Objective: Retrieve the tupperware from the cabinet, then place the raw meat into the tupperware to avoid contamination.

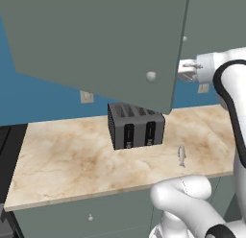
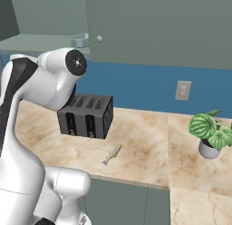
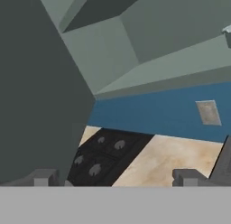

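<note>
Swung wide toward the camera, the cabinet [image 1: 96,45] door stands open; the tupperware [image 2: 79,39] sits on its shelf. Beside that opening the gripper [image 3: 115,178] has its fingers spread wide, holding nothing. Retrieval looks underway: next, reach in for the container. The fish [image 1: 181,155] waits on the counter [image 1: 62,155] near the toaster [image 1: 136,125].
</note>
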### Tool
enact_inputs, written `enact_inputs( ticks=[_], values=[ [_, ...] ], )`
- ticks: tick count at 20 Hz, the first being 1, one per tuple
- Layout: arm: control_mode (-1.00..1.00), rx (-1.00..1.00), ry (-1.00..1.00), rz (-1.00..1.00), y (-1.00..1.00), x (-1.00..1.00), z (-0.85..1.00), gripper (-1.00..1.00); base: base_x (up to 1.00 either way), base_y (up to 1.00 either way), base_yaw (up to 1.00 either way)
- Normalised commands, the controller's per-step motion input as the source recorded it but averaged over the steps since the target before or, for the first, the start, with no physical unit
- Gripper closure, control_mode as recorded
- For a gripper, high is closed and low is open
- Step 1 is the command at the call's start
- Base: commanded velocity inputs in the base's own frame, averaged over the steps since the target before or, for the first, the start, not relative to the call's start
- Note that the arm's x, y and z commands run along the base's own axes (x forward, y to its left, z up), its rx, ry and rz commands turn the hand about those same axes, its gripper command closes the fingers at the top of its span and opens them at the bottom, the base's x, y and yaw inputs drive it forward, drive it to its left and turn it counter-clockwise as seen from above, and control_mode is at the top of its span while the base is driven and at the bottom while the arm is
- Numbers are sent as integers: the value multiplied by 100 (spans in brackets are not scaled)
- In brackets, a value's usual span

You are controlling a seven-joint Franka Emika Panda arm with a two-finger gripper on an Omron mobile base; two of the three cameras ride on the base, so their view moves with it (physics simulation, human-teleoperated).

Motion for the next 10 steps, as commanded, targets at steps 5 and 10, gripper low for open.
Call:
enact_inputs(
  ticks=[5,10],
  values=[
    [-100,0,0,9,43,13,-7,-100,0,0,0],
    [-100,0,-4,6,62,0,-11,-100,0,0,0]
  ],
)
